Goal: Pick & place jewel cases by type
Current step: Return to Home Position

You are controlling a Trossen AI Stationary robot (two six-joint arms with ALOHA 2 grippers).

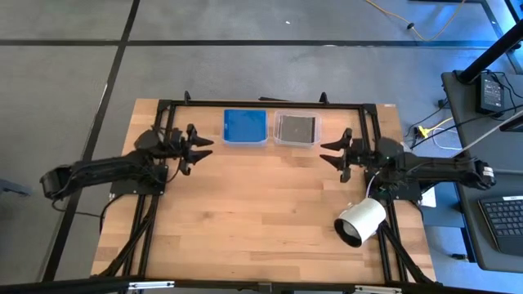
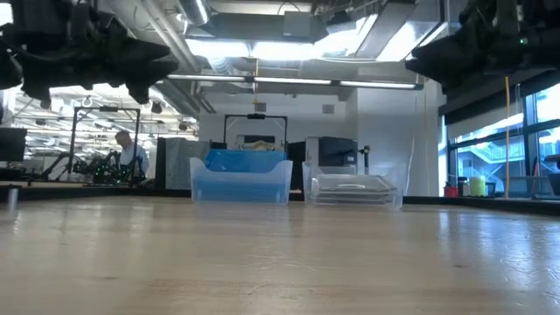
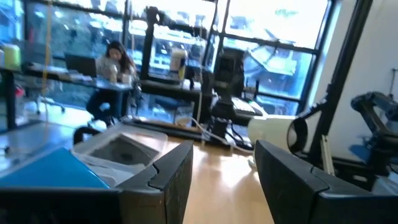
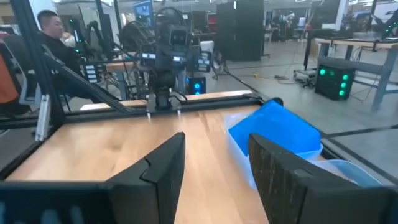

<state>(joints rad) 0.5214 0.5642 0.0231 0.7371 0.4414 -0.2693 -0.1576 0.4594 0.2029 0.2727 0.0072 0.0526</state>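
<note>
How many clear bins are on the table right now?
2. The left bin, holding blue cases, sits at the table's far edge; the right bin, holding dark cases, stands close beside it.

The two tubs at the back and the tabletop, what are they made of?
The blue-filled tub and the dark-filled tub look like clear, glossy plastic: the room shows through their walls. The tabletop looks like pale wood with a smooth satin finish, showing plank seams and grain.
</note>
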